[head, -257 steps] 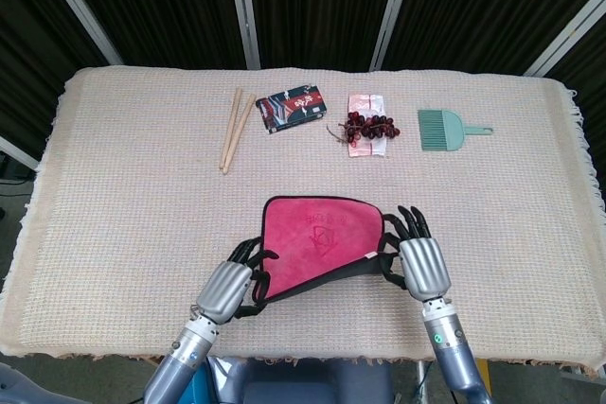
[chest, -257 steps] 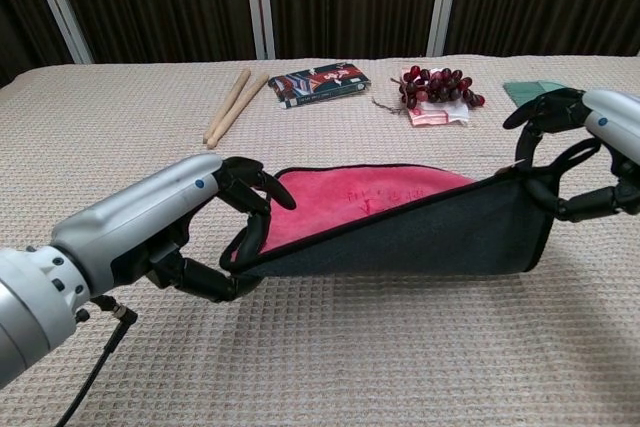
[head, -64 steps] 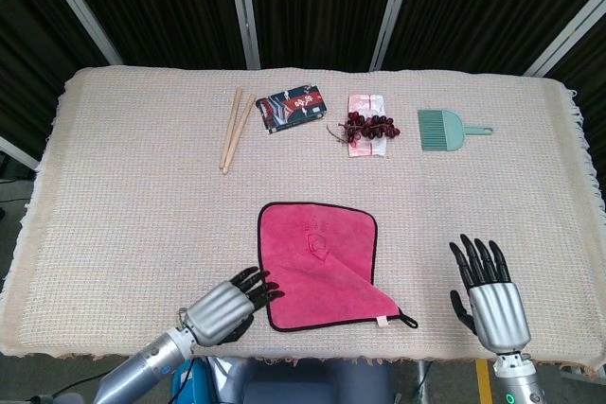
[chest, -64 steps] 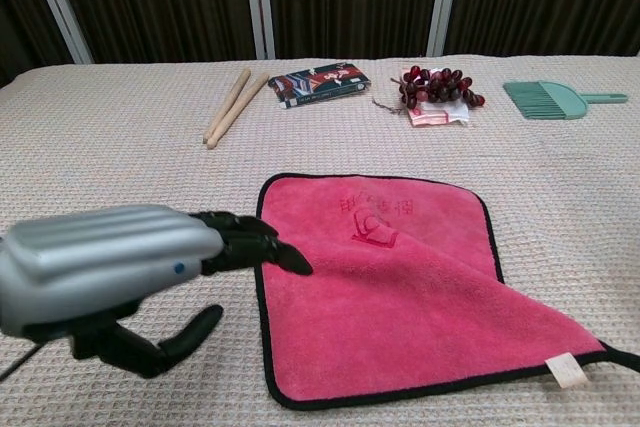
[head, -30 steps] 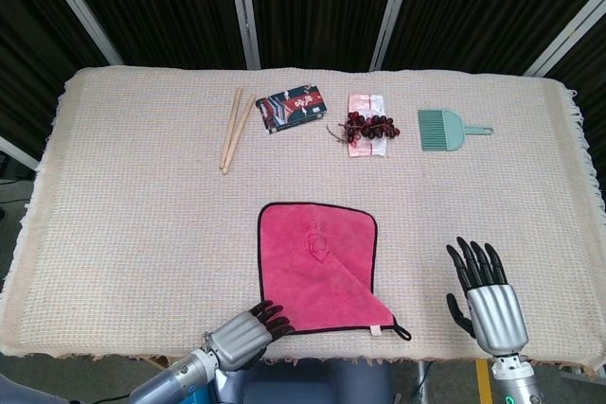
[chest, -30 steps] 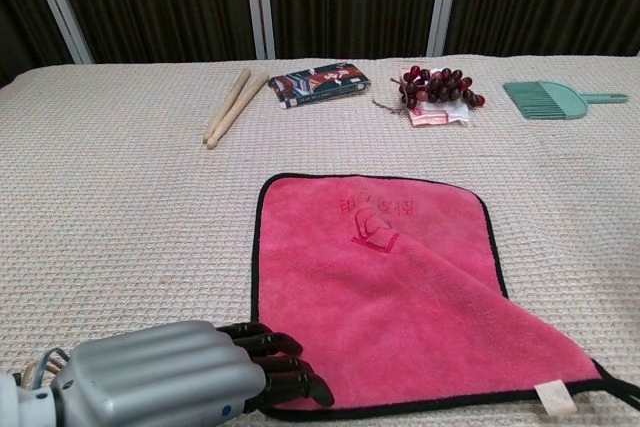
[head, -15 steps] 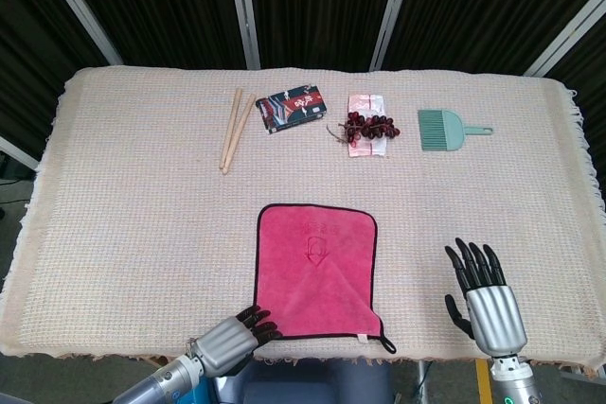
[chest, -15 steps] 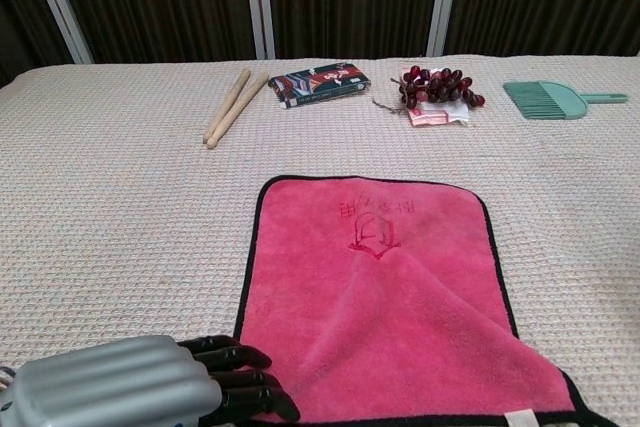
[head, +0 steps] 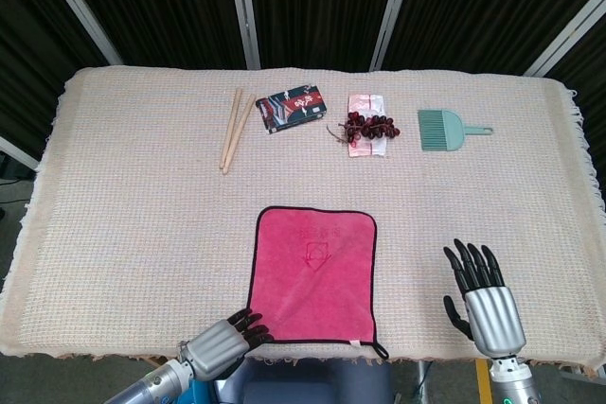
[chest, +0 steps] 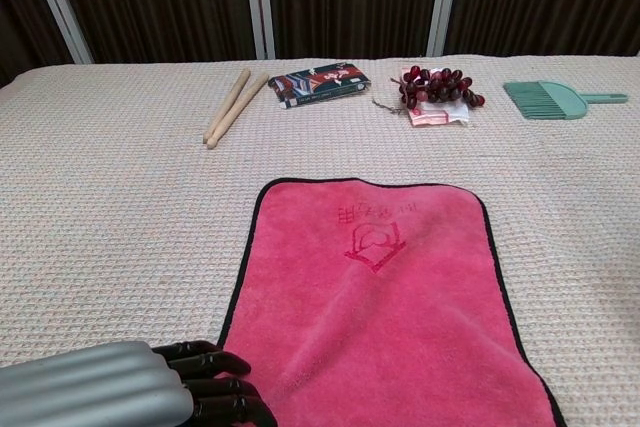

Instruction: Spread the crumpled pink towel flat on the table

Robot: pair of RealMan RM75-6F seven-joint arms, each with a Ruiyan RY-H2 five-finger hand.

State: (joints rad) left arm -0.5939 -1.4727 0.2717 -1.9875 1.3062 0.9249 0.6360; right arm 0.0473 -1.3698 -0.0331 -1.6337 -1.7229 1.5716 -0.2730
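Note:
The pink towel [head: 312, 273] with black trim lies almost flat near the table's front edge, its near hem at the edge and a small tag and loop at its near right corner. In the chest view the pink towel [chest: 380, 297] fills the lower middle, logo side up. My left hand [head: 220, 345] sits at the towel's near left corner with its dark fingers [chest: 215, 387] curled against the hem, resting against that corner. To the right of the towel my right hand [head: 483, 302] is off the cloth, fingers spread and holding nothing. The chest view does not show it.
Along the far side lie two wooden sticks [head: 234, 128], a dark printed packet [head: 294, 108], a bunch of dark grapes [head: 369, 128] on a pink wrapper, and a teal hand brush [head: 448, 130]. A beige woven cloth [head: 123, 215] covers the table.
The towel slid toward the front edge with my left hand at its corner, and its diagonal fold flattened out. The right hand let go of the towel and moved off to the right.

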